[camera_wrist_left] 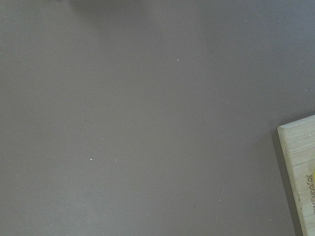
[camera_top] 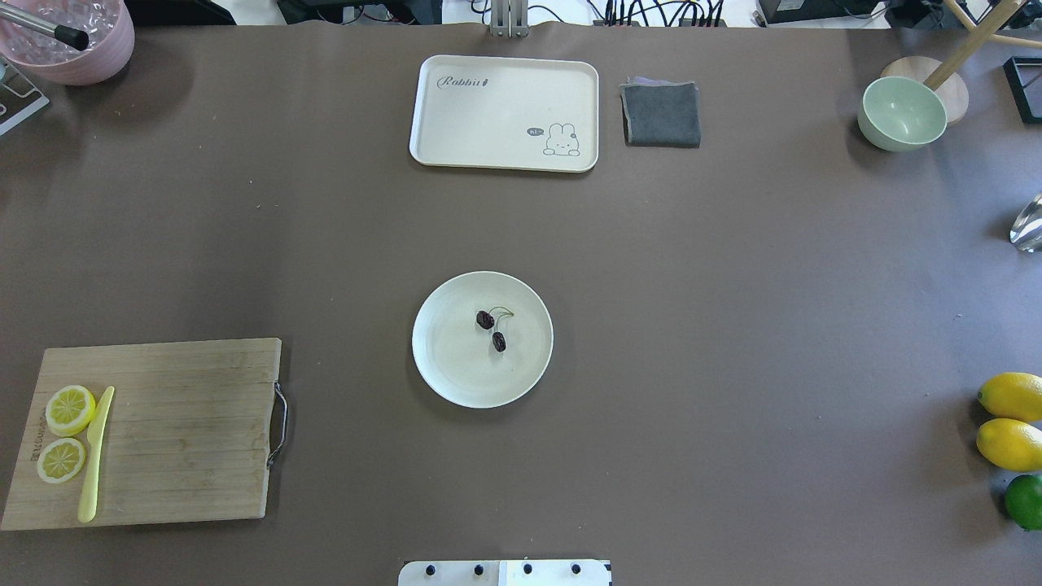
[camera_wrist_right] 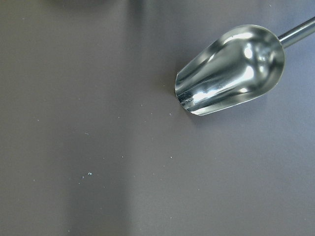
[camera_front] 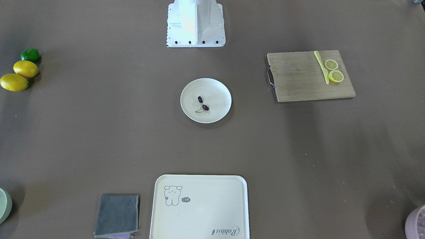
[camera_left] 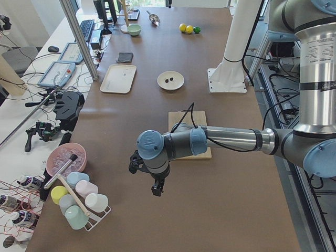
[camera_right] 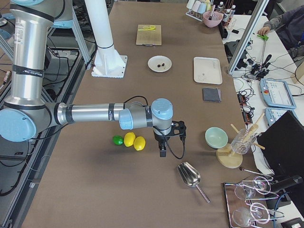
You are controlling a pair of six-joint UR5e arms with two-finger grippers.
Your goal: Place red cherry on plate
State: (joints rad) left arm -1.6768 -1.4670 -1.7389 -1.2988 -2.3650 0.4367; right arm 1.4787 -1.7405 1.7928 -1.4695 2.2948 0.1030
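Item: pair of tiny dark red cherries on a greenish stem [camera_top: 486, 320]; lying inside the round cream-white plate [camera_top: 435, 376], just toward two o'clock of its centre in the overhead view; placement, we judge, complete. Left tool [camera_left: 156, 186], right tool [camera_right: 162, 149]: jaw spread we cannot tell; both well apart from the plate. Handling: keep any retreat high; leave the plate unnudged.

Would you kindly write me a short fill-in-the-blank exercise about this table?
The red cherry lies on the plate, whose outline is ____.
The cutting board carries ____ lemon slices.
Beside the whole lemons sits one ____ lime.
The cloth next to the tray is ____.
Missing words: round; two; green; grey.
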